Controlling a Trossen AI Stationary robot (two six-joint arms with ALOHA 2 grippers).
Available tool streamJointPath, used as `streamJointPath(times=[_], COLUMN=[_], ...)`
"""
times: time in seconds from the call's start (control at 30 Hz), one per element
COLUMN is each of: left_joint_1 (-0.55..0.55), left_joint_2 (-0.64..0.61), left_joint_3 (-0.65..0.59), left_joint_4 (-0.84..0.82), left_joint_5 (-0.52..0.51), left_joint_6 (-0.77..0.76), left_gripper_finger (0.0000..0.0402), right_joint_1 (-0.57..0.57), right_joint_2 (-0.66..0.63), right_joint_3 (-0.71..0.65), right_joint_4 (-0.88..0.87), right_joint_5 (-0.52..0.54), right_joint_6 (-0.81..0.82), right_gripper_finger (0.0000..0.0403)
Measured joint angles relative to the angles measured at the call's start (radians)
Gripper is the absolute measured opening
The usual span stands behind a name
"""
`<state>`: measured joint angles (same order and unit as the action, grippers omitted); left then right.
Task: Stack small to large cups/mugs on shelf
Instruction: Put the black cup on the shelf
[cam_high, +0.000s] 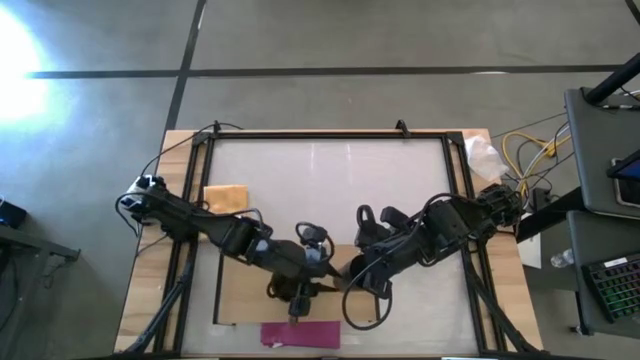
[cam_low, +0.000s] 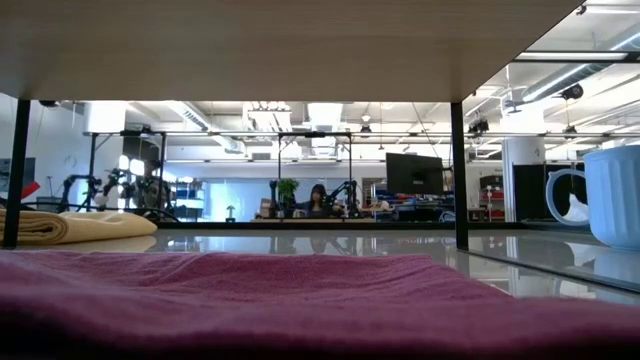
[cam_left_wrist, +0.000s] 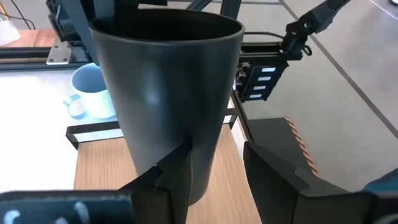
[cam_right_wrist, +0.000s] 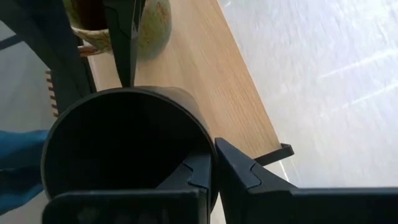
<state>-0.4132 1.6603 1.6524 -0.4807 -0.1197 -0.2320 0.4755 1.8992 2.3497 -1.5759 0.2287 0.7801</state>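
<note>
The black cup (cam_left_wrist: 166, 93) was held upright over the light-wood shelf (cam_left_wrist: 99, 162), near the middle of the table's front edge, with the left gripper (cam_left_wrist: 217, 168) part open beside its lower wall: one finger (cam_left_wrist: 171, 180) was pressed against the cup and the other stood on its far side. In the right wrist view the same black cup (cam_right_wrist: 118, 143) was seen from above with its mouth open, and the right gripper (cam_right_wrist: 214, 177) had its fingers pinched on the rim, one inside and one outside. The brown mug (cam_right_wrist: 146, 28) stood on the shelf (cam_right_wrist: 205, 81) just beyond the cup. The pale blue mug (cam_left_wrist: 93, 92) stood on the white table surface (cam_high: 330, 190) to the right of the shelf, well apart from the cup, its handle turned toward the shelf; in the low view the blue mug (cam_low: 612, 195) was seen at the right.

From above, both arms were seen meeting over the shelf (cam_high: 245, 295), the left gripper (cam_high: 300, 290) and the right gripper (cam_high: 352, 280) close together. A folded yellow cloth (cam_high: 227, 198) lay near the table's left edge, and a magenta strip (cam_high: 300, 333) lay at the front edge. The middle and back of the table were left open. A black frame (cam_high: 330, 135) ran along the table's edges. Beyond the table a lab room with desks and a seated person (cam_low: 318, 200) was seen.
</note>
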Motion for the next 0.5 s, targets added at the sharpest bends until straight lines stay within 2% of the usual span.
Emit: streamJointPath(times=[0.5], left_joint_1=[0.035], left_joint_2=[0.007], left_joint_3=[-0.005], left_joint_4=[0.005], left_joint_5=[-0.006], left_joint_6=[-0.022], left_gripper_finger=[0.0130], right_joint_1=[0.000], right_joint_2=[-0.001], right_joint_3=[-0.001], right_joint_4=[0.006], right_joint_5=[-0.032], right_joint_6=[0.022], right_gripper_finger=[0.0009])
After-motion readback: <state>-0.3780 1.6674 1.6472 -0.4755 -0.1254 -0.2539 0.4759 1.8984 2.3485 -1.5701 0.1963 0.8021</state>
